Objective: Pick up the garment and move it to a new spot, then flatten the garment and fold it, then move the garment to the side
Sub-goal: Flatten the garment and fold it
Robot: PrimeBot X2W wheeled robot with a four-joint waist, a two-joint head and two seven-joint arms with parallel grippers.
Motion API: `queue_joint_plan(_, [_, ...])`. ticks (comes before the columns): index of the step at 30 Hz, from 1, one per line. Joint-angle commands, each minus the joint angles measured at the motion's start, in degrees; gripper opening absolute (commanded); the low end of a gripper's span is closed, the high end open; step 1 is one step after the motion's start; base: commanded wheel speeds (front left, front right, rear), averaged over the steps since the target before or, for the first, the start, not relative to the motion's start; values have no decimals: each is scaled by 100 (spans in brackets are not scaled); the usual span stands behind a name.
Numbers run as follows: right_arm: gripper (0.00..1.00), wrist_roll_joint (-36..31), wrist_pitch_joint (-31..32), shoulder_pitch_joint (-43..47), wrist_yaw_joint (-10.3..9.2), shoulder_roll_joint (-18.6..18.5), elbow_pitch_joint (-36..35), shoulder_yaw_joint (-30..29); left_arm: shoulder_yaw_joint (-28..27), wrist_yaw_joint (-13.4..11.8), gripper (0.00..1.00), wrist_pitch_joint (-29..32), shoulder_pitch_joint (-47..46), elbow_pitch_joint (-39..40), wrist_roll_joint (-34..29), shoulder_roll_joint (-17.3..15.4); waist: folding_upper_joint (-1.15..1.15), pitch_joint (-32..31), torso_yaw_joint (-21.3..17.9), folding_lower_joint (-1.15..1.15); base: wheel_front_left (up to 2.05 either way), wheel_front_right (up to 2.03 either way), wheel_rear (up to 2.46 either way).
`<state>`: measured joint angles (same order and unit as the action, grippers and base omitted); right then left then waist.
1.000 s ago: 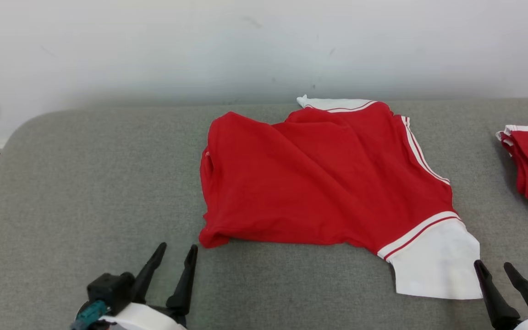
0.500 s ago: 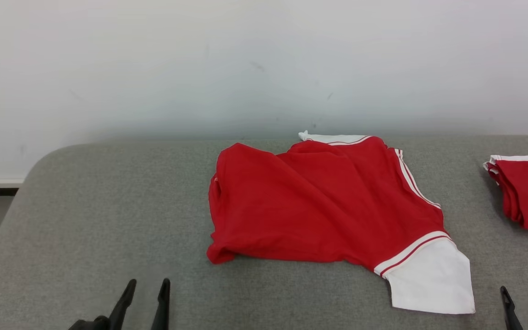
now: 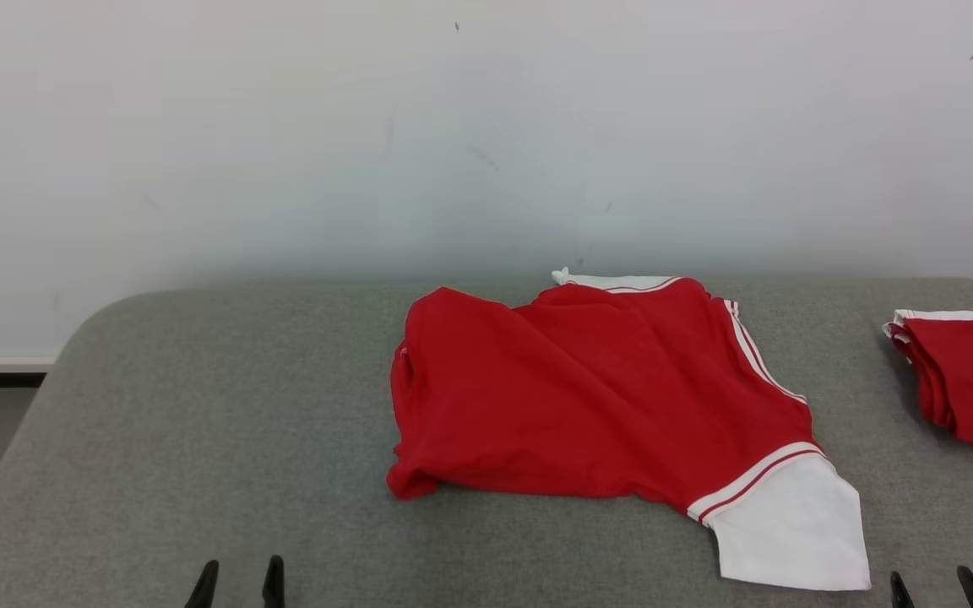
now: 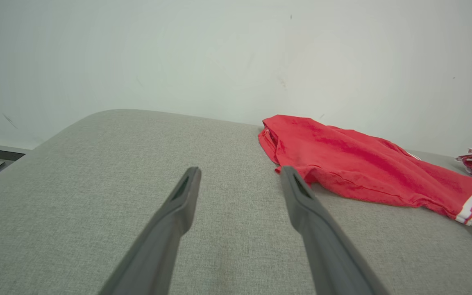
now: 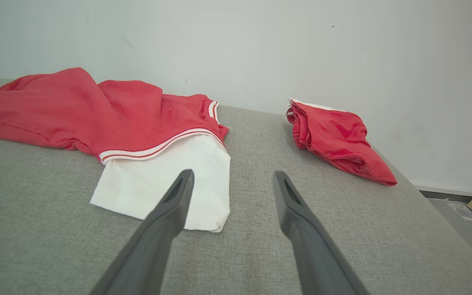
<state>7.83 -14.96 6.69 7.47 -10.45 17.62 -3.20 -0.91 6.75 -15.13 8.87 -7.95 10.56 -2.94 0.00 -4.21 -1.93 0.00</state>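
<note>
Head: red garment (image 3: 588,397), soft, rumpled, w/ flat white sleeve, on grey woven desk (image 3: 199,422); red pile (image 3: 968,380) right of garment. L wrist: left gripper (image 4: 240,176) jaws apart, empty, near garment's hem corner. R wrist: right gripper (image 5: 232,178) jaws apart, empty, by garment's sleeve.

A red garment (image 3: 588,397) with white, red-striped sleeve ends lies loosely spread and wrinkled on a grey padded surface, one white sleeve pointing toward the near right, its left edge bunched and rolled under.
</note>
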Motion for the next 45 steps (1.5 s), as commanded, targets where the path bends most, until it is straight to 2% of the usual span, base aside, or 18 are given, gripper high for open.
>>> queue_joint_plan(1, [100, -22, -22, 21, 1, 23, -19, 10, 8, -16, 100, 3, 94, 31, -59, -9, 0, 6, 3, 0, 0, 0, 0])
queue_joint_plan(11, [100, 42, -25, -57, 1, -55, -98, 46, 111, -75, 100, 3, -10, 48, 75, -6, 0, 82, -1, 0, 0, 0, 0])
queue_joint_plan(16, [100, 129, -25, -109, 1, -101, -128, 92, 338, -33, 100, 3, -97, -145, 147, -6, 0, 124, -46, 0, 0, 0, 0])
queue_joint_plan(21, [100, 471, 156, -263, 1, -283, 18, 432, 702, 20, 100, 3, -397, -751, 307, -9, 0, 250, -89, 0, 0, 0, 0])
queue_joint_plan(30, [100, 886, 922, -610, 1, -559, 116, 746, 1119, 49, 100, 196, -1419, -1771, 550, -9, 0, 698, -84, 0, 0, 0, 0])
queue_joint_plan(37, [100, 884, 1091, -1012, 1, -580, 391, 765, 1370, 62, 100, 305, -2239, -2331, 723, -9, 0, 1159, -32, 0, 0, 0, 0])
queue_joint_plan(45, [100, 920, 946, -1321, 1, -490, 743, 877, 1576, 62, 100, 168, -2792, -2843, 862, -10, 0, 1403, -44, 0, 0, 0, 0])
